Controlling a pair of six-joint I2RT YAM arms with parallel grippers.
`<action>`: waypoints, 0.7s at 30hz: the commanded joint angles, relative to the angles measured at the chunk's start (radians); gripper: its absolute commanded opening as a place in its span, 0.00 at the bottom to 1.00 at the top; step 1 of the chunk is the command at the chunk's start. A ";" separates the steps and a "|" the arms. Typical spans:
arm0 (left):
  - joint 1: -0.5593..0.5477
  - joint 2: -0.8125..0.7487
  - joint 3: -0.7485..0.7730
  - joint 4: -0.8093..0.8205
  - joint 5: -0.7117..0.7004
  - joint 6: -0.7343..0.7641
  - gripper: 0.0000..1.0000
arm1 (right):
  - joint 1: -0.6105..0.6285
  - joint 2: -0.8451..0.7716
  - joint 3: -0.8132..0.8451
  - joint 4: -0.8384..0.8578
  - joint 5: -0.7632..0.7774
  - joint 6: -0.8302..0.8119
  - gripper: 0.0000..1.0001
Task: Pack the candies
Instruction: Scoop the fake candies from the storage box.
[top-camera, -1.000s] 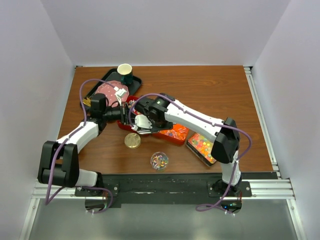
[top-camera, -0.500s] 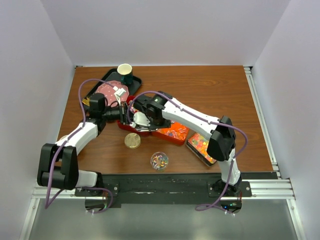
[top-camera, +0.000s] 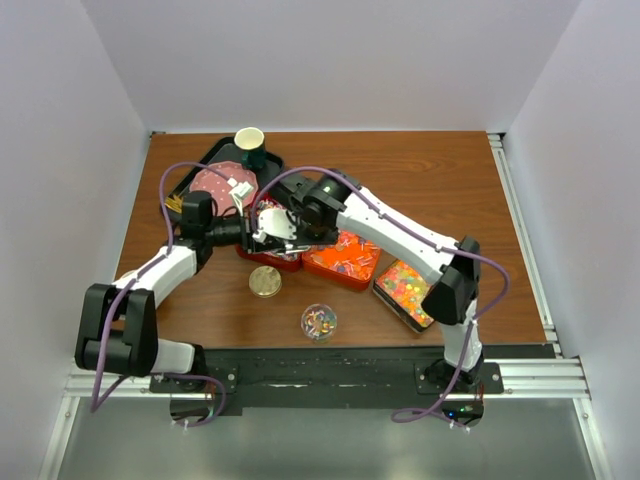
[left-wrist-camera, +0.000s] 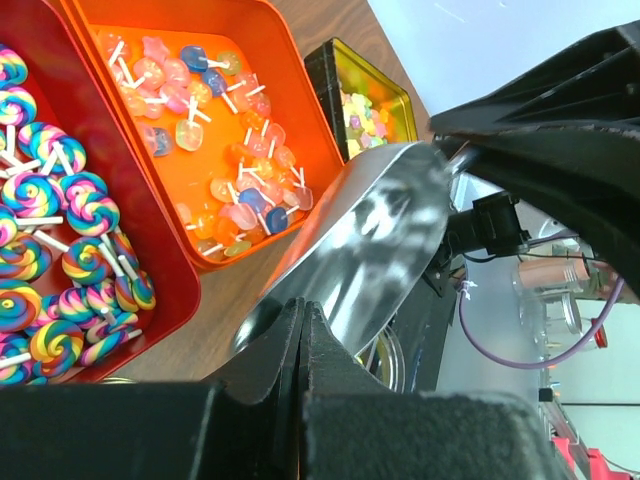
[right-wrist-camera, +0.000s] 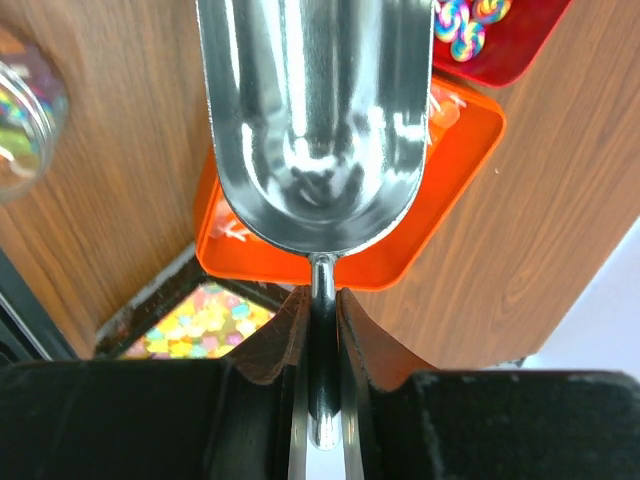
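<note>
Quick headcount: two arms, left arm (top-camera: 165, 268) and right arm (top-camera: 395, 232). Three candy containers: one red tray (left-wrist-camera: 130, 170) at 9 o'clock, one orange tray (left-wrist-camera: 200, 20) near centre, and one tin (left-wrist-camera: 322, 95) at 4. One jar (top-camera: 319, 321) at 6, one gold lid (top-camera: 265, 281) at 8, one black tray (top-camera: 205, 160) at 10, one cup (top-camera: 249, 142) at 11. One scoop (right-wrist-camera: 315, 120). The candies (left-wrist-camera: 240, 150) and lollipops (left-wrist-camera: 80, 210) are way too many to count.

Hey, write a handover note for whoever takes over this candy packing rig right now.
Right gripper: shut on the handle of the scoop, which is empty and held over the trays.
Left gripper: shut, nothing visibly held, beside the scoop.
Candies: lollipops in the red tray, small clear ones in the orange tray, jellies in the tin.
Done: the jar holds some candies, with the gold lid off beside it.
Left: probably scoop more in, then lid it.
</note>
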 joint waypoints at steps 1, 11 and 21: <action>0.003 0.015 0.036 0.011 -0.008 0.016 0.00 | -0.042 -0.112 -0.121 -0.191 0.089 -0.062 0.00; -0.010 0.000 -0.068 -0.026 -0.127 0.085 0.00 | -0.248 -0.081 -0.257 -0.183 0.323 -0.176 0.00; -0.107 0.101 -0.016 -0.067 -0.256 0.153 0.00 | -0.273 0.020 -0.236 -0.228 0.468 -0.194 0.00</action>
